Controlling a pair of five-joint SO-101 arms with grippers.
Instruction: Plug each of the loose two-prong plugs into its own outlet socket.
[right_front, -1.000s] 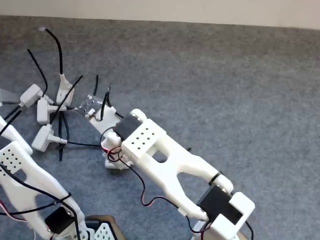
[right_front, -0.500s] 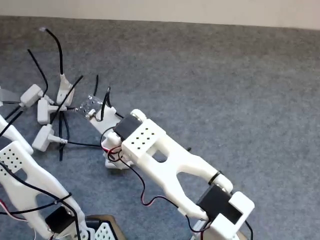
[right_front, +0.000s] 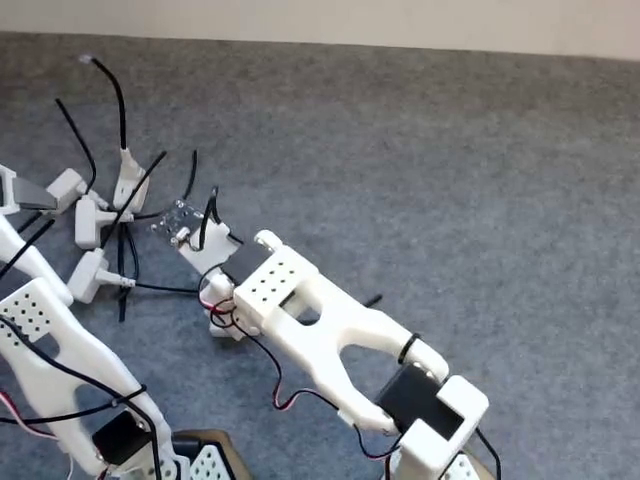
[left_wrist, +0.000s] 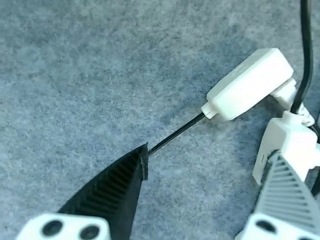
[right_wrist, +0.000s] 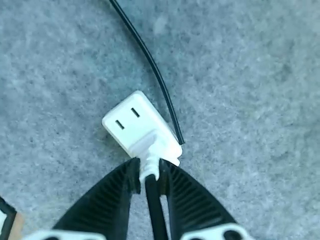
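At the far left, the high view's edge cuts off my left pincer. From its wrist I see it hanging released over the surface, with a white connector just beyond its tips. Beside it I count four white bodies in the cluster, tangled in black cords. I cannot make out which are plugs and which are sockets. Toward the middle, my right arm lies low and outstretched, hiding a fifth body, the socket. My right pincer is clenched on the cord end of a white plug seated in the socket's face. The socket lies on the surface with its two slots showing.
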